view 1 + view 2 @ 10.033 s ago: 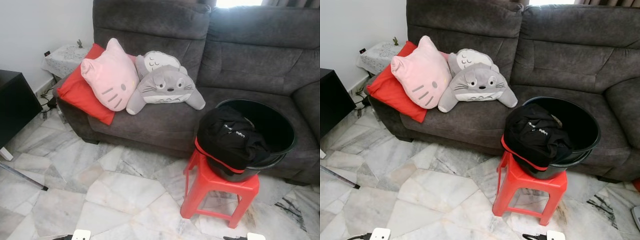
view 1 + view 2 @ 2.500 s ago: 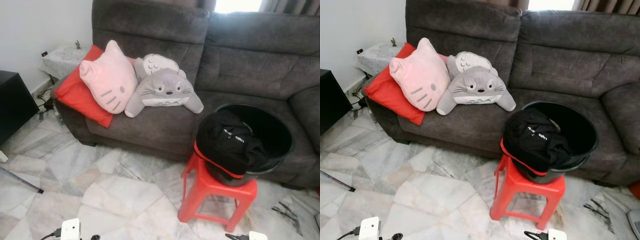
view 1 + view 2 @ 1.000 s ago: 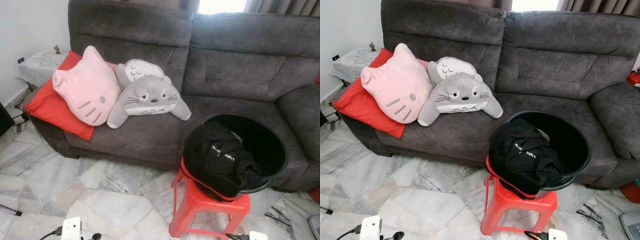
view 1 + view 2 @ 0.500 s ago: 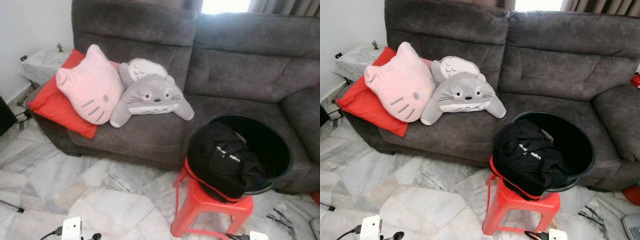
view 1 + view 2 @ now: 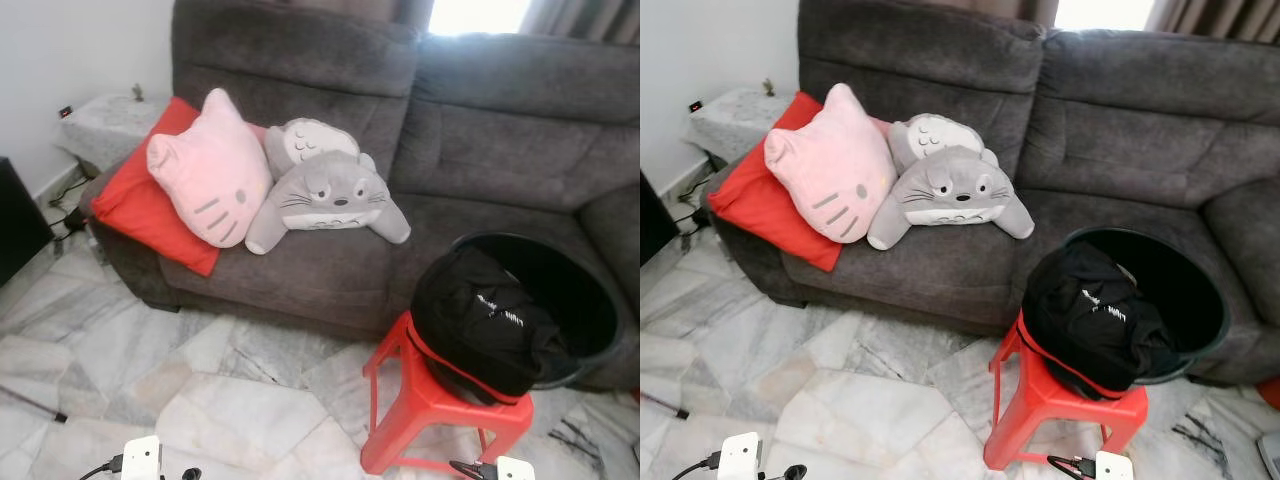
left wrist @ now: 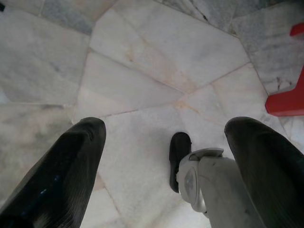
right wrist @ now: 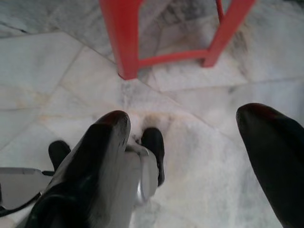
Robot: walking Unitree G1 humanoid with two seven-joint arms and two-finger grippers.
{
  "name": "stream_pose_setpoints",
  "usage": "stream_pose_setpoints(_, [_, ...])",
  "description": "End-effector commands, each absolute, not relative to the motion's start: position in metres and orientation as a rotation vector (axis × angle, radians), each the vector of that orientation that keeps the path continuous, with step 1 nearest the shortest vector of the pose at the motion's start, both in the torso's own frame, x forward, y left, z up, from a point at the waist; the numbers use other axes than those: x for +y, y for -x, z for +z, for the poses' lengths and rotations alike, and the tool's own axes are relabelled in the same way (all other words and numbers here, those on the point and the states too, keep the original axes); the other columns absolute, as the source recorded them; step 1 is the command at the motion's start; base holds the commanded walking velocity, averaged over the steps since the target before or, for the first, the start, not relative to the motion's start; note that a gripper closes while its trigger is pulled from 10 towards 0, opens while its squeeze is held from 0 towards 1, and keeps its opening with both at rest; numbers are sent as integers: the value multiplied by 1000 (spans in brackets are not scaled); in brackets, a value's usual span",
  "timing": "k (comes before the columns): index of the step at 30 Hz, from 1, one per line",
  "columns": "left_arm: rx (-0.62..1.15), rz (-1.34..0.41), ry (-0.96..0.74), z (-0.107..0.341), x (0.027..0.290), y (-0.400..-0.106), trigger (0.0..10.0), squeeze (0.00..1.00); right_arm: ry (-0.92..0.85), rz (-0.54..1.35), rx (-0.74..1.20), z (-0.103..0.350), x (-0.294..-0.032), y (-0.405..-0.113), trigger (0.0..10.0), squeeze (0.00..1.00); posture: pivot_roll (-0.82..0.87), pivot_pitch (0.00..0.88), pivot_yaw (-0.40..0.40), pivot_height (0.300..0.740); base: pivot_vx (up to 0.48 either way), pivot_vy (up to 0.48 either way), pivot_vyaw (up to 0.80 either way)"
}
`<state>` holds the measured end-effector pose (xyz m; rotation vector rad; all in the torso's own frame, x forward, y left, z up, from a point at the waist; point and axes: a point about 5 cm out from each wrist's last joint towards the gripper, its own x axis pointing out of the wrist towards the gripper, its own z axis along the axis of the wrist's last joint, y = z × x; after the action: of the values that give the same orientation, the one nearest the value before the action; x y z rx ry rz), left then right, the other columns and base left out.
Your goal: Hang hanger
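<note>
A black garment (image 5: 490, 325) lies draped over the near rim of a black tub (image 5: 590, 300), with a thin red band along the garment's lower edge. The tub stands on a red plastic stool (image 5: 440, 420) in front of the sofa. I cannot make out a hanger as such. Both arms hang low at my sides. My left gripper (image 6: 165, 128) is open over the marble floor with nothing between its fingers. My right gripper (image 7: 183, 116) is open too, just short of the stool's legs (image 7: 118, 42).
A dark grey sofa (image 5: 500, 150) holds a pink cat cushion (image 5: 210, 170), a grey plush (image 5: 325, 190) and a red cushion (image 5: 135, 195). A lace-covered side table (image 5: 105, 120) and a black cabinet (image 5: 15, 220) stand at the left. Marble floor (image 5: 220, 400) lies before me.
The whole picture has shifted to the right, so the camera has turned left. Stool, tub and garment stand as before, and both grippers still hang open.
</note>
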<state>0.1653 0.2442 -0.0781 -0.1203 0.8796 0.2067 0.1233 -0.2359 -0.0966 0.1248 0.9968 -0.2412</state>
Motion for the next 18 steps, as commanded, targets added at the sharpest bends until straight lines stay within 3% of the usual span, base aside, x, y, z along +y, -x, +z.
stream_pose_setpoints(1, [896,205,122,-80,243,-163,10000,0,-118,-246,992,-96,-239,-124,10000,0,2,0,-51,716,0,0,0])
stream_pose_setpoints(18, [894,193,110,-79,243,-163,10000,0,-119,-244,989,-96,-238,-124,10000,0,6,0,-49,716,0,0,0])
